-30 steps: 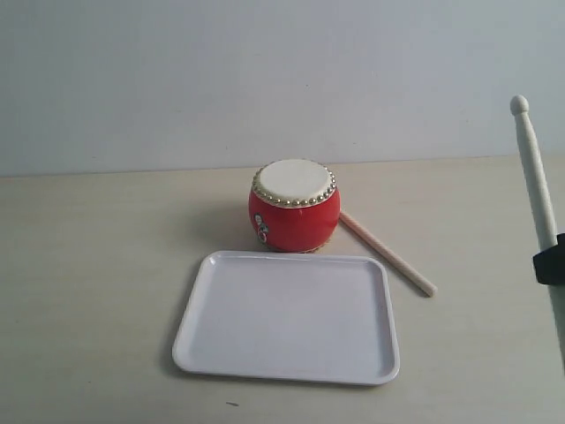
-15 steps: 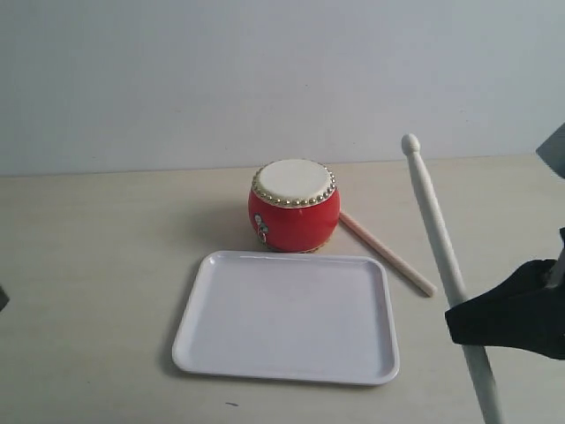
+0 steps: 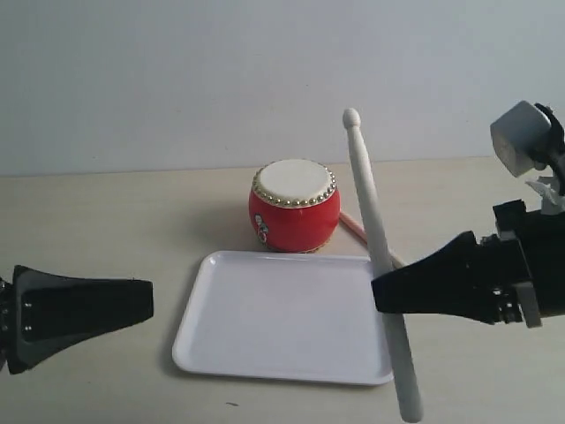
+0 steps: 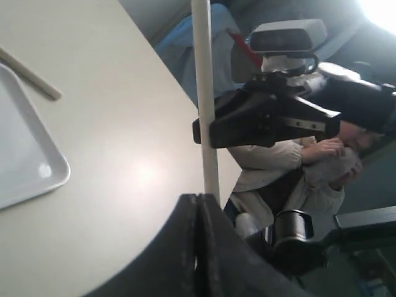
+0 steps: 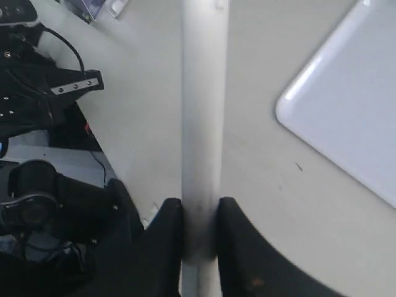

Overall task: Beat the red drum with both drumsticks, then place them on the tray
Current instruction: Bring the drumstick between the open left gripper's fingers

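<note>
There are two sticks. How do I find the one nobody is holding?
Find the red drum at the back of the table. Just to its right a drumstick lies flat on the table, slanting from the drum's base past the far right corner of the tray. The other drumstick stands up in the air, pinched by the right gripper.

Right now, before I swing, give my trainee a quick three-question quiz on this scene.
1. True or false: the left claw holds a drumstick.
2. Where is the loose drumstick? A) on the drum skin B) on the table beside the red drum C) in the left claw
3. Fill in: the right claw grips the held drumstick with its rounded tip pointing ____.
Key: 1 false, it is shut and empty; 2 B; 3 up.
</note>
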Robot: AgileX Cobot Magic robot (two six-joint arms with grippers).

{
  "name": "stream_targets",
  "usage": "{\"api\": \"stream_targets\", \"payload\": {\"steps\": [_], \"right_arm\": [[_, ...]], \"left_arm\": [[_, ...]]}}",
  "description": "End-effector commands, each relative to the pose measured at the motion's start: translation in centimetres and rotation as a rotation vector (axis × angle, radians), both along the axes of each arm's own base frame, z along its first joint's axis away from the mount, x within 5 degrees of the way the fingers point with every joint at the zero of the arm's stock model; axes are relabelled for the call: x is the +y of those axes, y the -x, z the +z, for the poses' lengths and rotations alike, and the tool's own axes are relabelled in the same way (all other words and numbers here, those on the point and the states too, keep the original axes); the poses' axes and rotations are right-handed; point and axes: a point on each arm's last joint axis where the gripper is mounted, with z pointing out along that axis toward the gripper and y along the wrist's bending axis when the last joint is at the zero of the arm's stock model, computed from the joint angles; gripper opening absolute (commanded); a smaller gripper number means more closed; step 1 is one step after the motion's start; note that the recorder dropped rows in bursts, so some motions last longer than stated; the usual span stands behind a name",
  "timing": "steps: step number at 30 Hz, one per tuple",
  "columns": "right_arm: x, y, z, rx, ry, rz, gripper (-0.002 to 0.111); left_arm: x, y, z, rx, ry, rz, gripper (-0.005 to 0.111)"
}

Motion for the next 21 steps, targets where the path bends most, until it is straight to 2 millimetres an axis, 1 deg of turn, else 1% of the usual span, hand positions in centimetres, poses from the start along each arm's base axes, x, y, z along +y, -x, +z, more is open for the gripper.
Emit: {"api": "stream_targets", "payload": {"steps": [1,2,3,4,5,6,7,8,9,10,11,12,13,14,16,18,21], "right_arm": [[1.4,-1.1,-0.6,-0.005,-0.091,-0.007,0.0],[2.1,-1.2,-0.7,-0.003,-0.102,0.006,0.0],[3.4,-1.3,-0.7,-0.011,-0.108,0.041,0.0],[4.1,-1.3,-0.8,-0.014,-0.107,0.054,0.0],[5.3,-1.4,-1.0,-0.029,-0.1,0.076,0.0],[5.8,-1.5,-1.2,-0.03,-0.097,0.096,0.0],[6.8,-1.6,-1.6,-0.025,-0.099,0.135,0.0],[7.4,-1.7,-1.8,-0.022,-0.104,0.15,0.0],[8.3,-1.8,-2.0,-0.056,-0.124,0.184,0.0],[8.8,-2.0,-2.0,-0.078,-0.153,0.189,0.0],[9.4,-2.7,-1.8,-0.1,-0.209,0.173,0.0],[10.0,-3.2,-1.8,-0.101,-0.229,0.194,0.0],[10.2,-3.4,-1.8,-0.1,-0.237,0.218,0.0],[10.6,-3.7,-1.9,-0.099,-0.249,0.272,0.0],[11.0,-3.9,-2.2,-0.092,-0.277,0.302,0.0],[11.1,-4.1,-2.6,-0.089,-0.296,0.304,0.0],[11.2,-4.1,-3.7,-0.074,-0.268,0.335,0.0]], "left_arm": [[1.2,-1.9,-0.8,0.033,0.067,0.039,0.0],[1.3,-2.2,-1.0,0.049,0.081,0.058,0.0],[1.4,-2.7,-1.0,0.069,0.114,0.092,0.0],[1.4,-2.9,-0.9,0.072,0.13,0.106,0.0],[1.5,-2.9,-0.7,0.06,0.142,0.119,0.0],[1.5,-2.9,-0.7,0.03,0.133,0.116,0.0],[1.5,-2.9,-0.7,-0.011,0.114,0.108,0.0],[1.5,-2.8,-0.7,-0.02,0.109,0.105,0.0],[1.4,-2.8,-0.7,-0.023,0.106,0.103,0.0],[1.4,-2.8,-0.8,-0.011,0.105,0.099,0.002],[1.4,-2.6,-0.9,-0.001,0.091,0.082,0.011],[1.4,-2.6,-1.0,0.005,0.088,0.079,0.024],[1.4,-2.7,-0.9,0.014,0.098,0.086,0.033],[1.4,-2.7,-0.8,0.026,0.113,0.098,0.05],[1.4,-2.7,-0.9,0.026,0.104,0.09,0.07],[1.3,-2.5,-1.1,0.025,0.079,0.065,0.077],[1.3,-2.5,-1.0,0.025,0.088,0.074,0.077]]}}
